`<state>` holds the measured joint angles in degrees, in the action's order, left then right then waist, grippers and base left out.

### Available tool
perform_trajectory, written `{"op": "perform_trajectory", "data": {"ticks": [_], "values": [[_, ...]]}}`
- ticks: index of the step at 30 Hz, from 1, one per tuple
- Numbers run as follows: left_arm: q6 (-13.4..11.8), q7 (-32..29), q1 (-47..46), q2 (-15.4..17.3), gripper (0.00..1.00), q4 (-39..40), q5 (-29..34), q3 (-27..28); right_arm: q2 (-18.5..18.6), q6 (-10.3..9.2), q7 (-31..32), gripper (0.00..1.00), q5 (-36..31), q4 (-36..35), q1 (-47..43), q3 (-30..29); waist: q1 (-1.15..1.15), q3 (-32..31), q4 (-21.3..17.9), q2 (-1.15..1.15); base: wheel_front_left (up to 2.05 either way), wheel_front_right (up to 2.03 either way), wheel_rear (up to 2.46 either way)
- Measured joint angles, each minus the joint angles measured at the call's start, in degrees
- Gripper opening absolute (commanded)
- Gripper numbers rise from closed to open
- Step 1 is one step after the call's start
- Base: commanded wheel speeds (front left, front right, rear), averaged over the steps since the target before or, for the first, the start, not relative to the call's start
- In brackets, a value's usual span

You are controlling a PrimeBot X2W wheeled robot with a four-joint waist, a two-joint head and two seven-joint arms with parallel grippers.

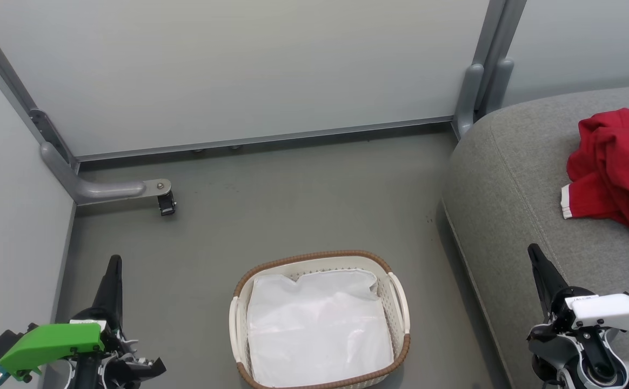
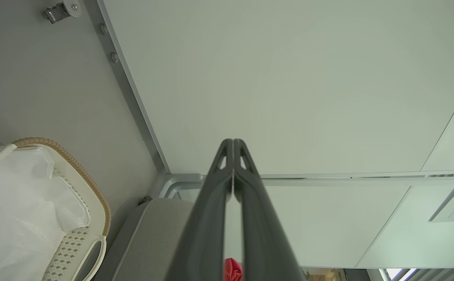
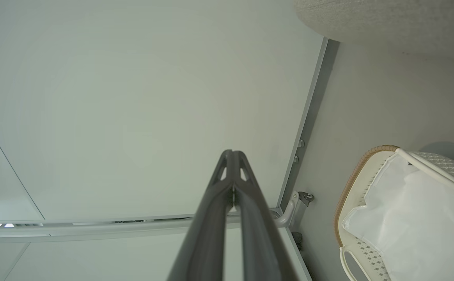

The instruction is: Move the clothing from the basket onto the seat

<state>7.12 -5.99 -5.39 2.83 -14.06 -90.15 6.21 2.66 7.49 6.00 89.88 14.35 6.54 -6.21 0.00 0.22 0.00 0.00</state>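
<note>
Grey floor point(image 1: 293, 205), boxed in by pale wall panels point(image 1: 239, 65). Left jaws: pressed together tip to tip, pinching nothing, raised at the lower left of the head view, well apart from everything. Right jaws: likewise pressed together and empty, raised before the near side of the seat point(image 1: 509, 178), no contact apparent. Between the two arms, on the floor: basket point(image 1: 314, 255), holding just a crumpled white liner point(image 1: 320, 324), no red in it. Further right: clothing point(image 1: 617, 156) heaped on the seat, one white-trimmed cuff lying toward the robot, part of the heap cut off by the picture's edge. Low in the left wrist view, through the slit between the jaws: a speck of red, probably that same heap. Judged from this: transfer apparently complete, both arms in a rest pose. Next move, if any: look for a garment hidden under the liner; failing that, nothing to grasp, so keep clear of the heap and leave it undisturbed
</note>
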Motion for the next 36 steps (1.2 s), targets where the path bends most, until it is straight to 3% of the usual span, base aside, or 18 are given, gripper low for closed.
{"op": "perform_trajectory", "data": {"ticks": [36], "values": [[0.3,-0.6,-0.6,0.0,0.00,0.0,-2.1,0.4,0.0,0.00,0.5,0.00,2.4,-0.3,0.0,-0.3,0.00,0.0,0.0,0.00,0.00,0.00,0.00]]}}
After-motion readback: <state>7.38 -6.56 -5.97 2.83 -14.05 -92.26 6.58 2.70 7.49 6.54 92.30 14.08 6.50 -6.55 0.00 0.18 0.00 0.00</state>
